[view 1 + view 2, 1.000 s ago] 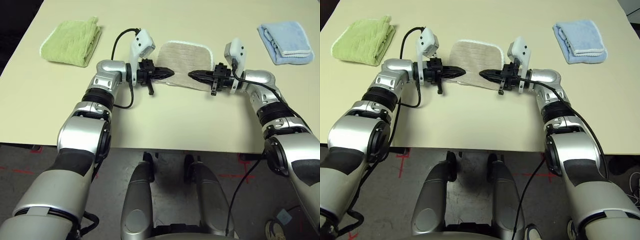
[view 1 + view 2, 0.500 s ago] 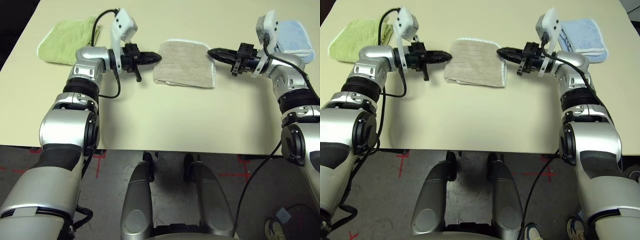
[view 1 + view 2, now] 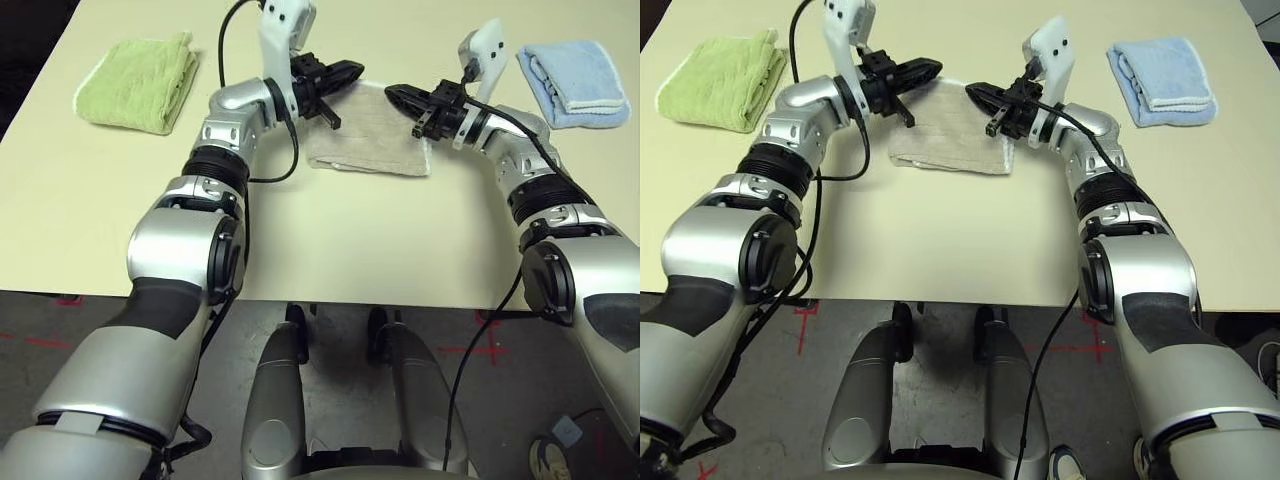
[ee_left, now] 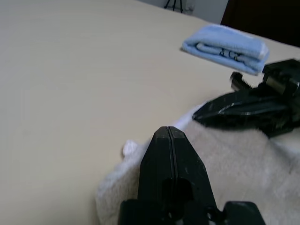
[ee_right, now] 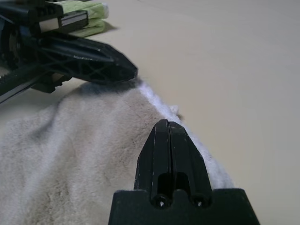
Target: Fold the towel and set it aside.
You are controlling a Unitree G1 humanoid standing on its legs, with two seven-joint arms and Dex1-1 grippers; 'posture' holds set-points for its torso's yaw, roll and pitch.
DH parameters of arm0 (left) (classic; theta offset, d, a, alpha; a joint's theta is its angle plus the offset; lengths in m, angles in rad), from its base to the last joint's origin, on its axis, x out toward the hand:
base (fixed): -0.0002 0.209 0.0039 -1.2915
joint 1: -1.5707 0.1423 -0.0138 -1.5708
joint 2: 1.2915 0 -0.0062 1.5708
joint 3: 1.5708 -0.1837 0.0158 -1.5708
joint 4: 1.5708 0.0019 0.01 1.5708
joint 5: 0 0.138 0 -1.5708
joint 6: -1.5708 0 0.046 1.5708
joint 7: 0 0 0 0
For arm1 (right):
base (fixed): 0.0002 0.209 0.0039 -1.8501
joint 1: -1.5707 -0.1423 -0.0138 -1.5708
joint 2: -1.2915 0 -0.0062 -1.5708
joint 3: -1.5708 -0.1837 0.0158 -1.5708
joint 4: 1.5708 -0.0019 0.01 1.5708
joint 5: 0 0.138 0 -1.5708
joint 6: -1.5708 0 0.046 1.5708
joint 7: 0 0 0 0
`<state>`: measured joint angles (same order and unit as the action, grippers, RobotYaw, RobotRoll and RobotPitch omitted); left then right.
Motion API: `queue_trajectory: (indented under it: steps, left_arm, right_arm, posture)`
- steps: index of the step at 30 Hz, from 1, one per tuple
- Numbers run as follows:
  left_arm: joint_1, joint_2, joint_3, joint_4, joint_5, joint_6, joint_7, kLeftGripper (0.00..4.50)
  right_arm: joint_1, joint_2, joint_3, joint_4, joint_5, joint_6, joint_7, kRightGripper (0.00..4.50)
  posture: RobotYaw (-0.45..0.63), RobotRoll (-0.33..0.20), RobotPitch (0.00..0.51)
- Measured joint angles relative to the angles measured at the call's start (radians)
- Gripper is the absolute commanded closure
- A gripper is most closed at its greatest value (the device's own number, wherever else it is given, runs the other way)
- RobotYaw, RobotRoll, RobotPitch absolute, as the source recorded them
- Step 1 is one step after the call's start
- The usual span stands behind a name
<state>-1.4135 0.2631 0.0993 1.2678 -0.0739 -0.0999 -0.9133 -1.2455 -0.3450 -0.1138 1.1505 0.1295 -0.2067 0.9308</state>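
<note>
Head view, towel (image 3: 365, 140) apparently below closed jaws

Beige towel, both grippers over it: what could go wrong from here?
1. The left gripper and right gripper point at each other, tips close; they could collide.
2. Both are shut and hold nothing; pushing the towel could undo its fold.
3. Setting it aside could disturb the blue towel.

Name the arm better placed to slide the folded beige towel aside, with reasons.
Roughly even, leaning right. Both the left gripper and right gripper are shut and poised over the towel's far edge, but the right one sits lower over the cloth.
</note>
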Motion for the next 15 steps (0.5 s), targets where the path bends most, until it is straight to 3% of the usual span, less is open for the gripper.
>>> queue_trajectory:
  steps: [8,15]
  left_arm:
    - [0.037,0.003,-0.02,0.0,0.032,-0.001,0.009,4.45]
    - [0.063,0.016,-0.034,0.004,0.07,-0.002,0.113,4.45]
  right_arm:
    - [0.007,0.008,0.003,0.001,-0.021,0.0,-0.032,4.5]
    - [0.043,0.021,0.004,0.022,-0.036,-0.009,-0.083,4.5]
  posture:
    - [-0.03,0.0,0.36]
    - [-0.04,0.0,0.367]
